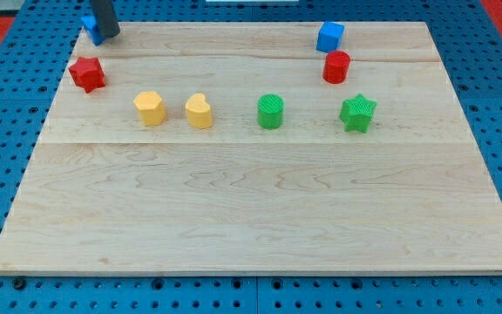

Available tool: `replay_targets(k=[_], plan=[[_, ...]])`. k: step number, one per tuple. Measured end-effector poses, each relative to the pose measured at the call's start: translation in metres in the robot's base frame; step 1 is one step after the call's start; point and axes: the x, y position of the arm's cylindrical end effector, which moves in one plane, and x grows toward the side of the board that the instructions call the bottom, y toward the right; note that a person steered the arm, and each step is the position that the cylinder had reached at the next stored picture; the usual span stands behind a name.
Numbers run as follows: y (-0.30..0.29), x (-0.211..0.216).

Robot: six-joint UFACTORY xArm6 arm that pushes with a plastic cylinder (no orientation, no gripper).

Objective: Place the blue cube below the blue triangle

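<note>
The blue cube point(329, 37) sits near the view's top right of the wooden board, just above a red cylinder point(336, 67). The blue triangle point(91, 28) is at the view's top left corner, partly hidden behind my dark rod. My tip point(109, 36) rests right against the blue triangle's right side, far to the left of the blue cube.
A red star point(87, 74) lies below the blue triangle. A yellow hexagon-like block point(150, 108), a yellow heart point(199, 111), a green cylinder point(270, 112) and a green star point(357, 112) form a row across the board's upper middle. The board point(251, 218) lies on blue pegboard.
</note>
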Motion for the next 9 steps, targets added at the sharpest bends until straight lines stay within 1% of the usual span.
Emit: replay_targets(k=[1,2,3,4,5,6,7,8,9], plan=[[0.093,-0.006],[0.179,-0.022],[0.273,-0.022],[0.338,-0.023],[0.389,-0.011],[0.438,0.023],[0.394,0.032],[0.288,0.031],[0.336,0.032]])
